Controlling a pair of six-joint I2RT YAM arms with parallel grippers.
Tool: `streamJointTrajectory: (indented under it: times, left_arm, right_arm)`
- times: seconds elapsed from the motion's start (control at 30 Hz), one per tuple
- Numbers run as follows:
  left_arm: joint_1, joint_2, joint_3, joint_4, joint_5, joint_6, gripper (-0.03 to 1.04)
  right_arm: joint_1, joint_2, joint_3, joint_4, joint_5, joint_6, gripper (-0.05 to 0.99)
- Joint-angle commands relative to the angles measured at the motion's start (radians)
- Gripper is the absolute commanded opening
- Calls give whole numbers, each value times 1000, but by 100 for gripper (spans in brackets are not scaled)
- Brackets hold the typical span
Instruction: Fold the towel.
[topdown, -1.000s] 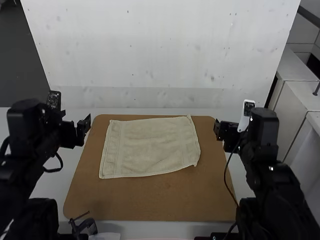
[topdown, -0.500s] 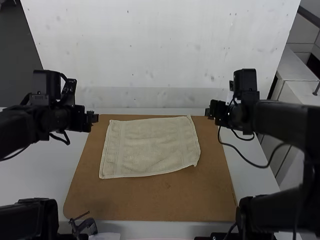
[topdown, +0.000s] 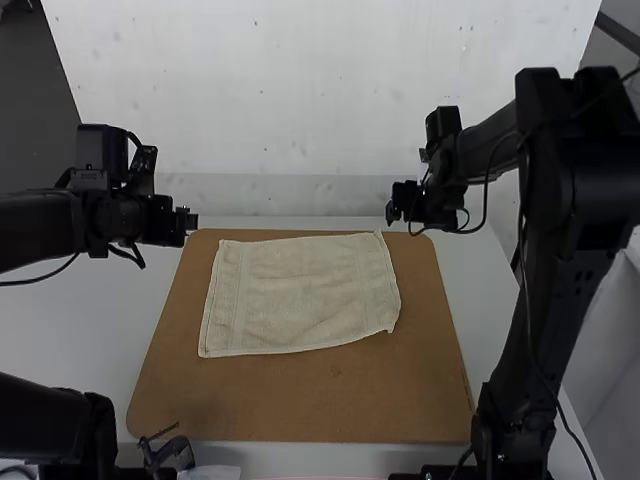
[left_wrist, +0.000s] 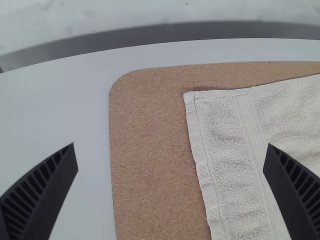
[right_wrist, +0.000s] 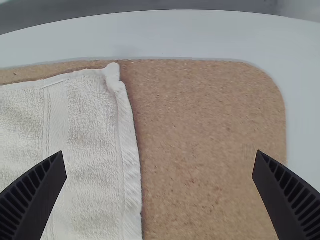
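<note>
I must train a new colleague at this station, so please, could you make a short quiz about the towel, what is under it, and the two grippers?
1. True or false: the towel lies mostly flat.
2. What is directly under the towel? A: a metal tray; B: a brown board; C: a basket.
3. Fill the gap: the left gripper and the right gripper both stand ____, holding nothing.

Key: 1. True; 2. B; 3. open.
</note>
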Motion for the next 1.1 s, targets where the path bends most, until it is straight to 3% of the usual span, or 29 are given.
streamJointTrajectory:
  times: [0.0, 0.43, 0.67, 0.8, 0.97, 1.07]
  left_arm:
    - [15, 18, 31, 25, 2, 12, 95]
    - [33, 44, 13, 63, 5, 12, 96]
    - [29, 36, -33, 114, 7, 12, 96]
    - [29, 38, -39, 119, 8, 12, 96]
    - [24, 93, -21, 105, 8, 13, 96]
    - [18, 176, 30, 76, 7, 12, 96]
  right_arm:
    - [57, 85, 99, -5, 30, -16, 97]
    - [158, 371, 306, -25, 205, 24, 95]
    - [158, 424, 354, -22, 224, 59, 93]
    - [169, 480, 380, -59, 230, 59, 77]
    - [191, 560, 437, -198, 261, 78, 26]
    - [197, 575, 454, -231, 261, 96, 1]
